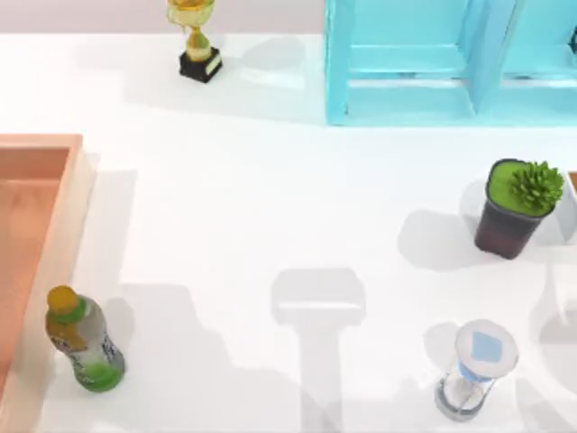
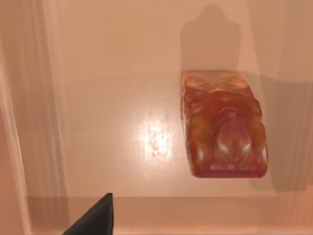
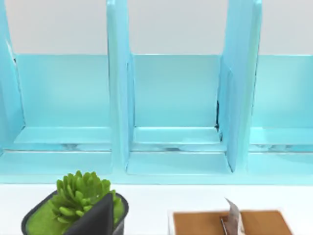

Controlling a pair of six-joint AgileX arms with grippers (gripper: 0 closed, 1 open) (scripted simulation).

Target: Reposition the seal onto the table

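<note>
The seal point(image 2: 222, 127), a glossy orange-red block, rests on the floor of the orange-brown wooden tray point(image 2: 122, 73), seen from above in the left wrist view. My left gripper hovers over the tray, and a dark tip of it point(image 2: 95, 218) shows near the tray's wall, apart from the seal. The white table point(image 1: 270, 198) spreads across the top view, with the tray point(image 1: 27, 225) at its left edge. My right gripper point(image 3: 98, 218) is parked on the right, facing the shelf unit and close to the potted plant.
A green drink bottle point(image 1: 86, 343) lies beside the tray at the front left. A gold trophy point(image 1: 196, 41) stands at the back, a light blue shelf unit point(image 1: 451, 63) at the back right. A potted plant point(image 1: 518, 207) and a clear hourglass point(image 1: 473, 370) occupy the right side.
</note>
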